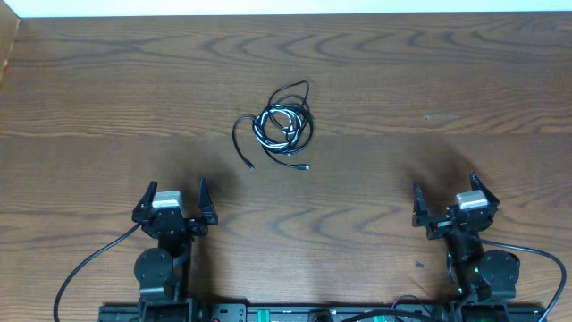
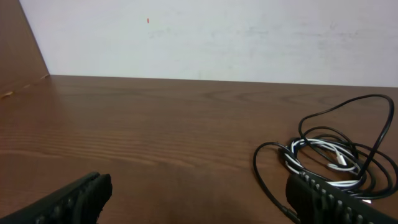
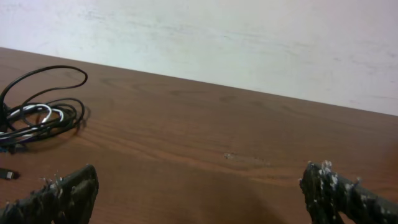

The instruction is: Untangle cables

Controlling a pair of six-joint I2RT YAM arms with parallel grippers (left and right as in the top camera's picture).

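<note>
Cables (image 1: 284, 125), several thin black cords and one white, lie in a loose tangled coil on the wooden desk (image 1: 98, 80), nearer its far edge than its near one. Two black plug ends trail out of the coil toward the near edge. The left gripper (image 1: 175, 190) sits by the near edge, fingers spread wide and holding nothing. The right gripper (image 1: 444, 188) sits further right along that edge, fingers equally wide and empty. Both are well apart from the coil.

Cables (image 1: 284, 125): one white cord (image 2: 323, 149), several black, exact count unclear. Two arms (image 1: 165, 231) (image 1: 465, 228). One table (image 1: 429, 72).
</note>
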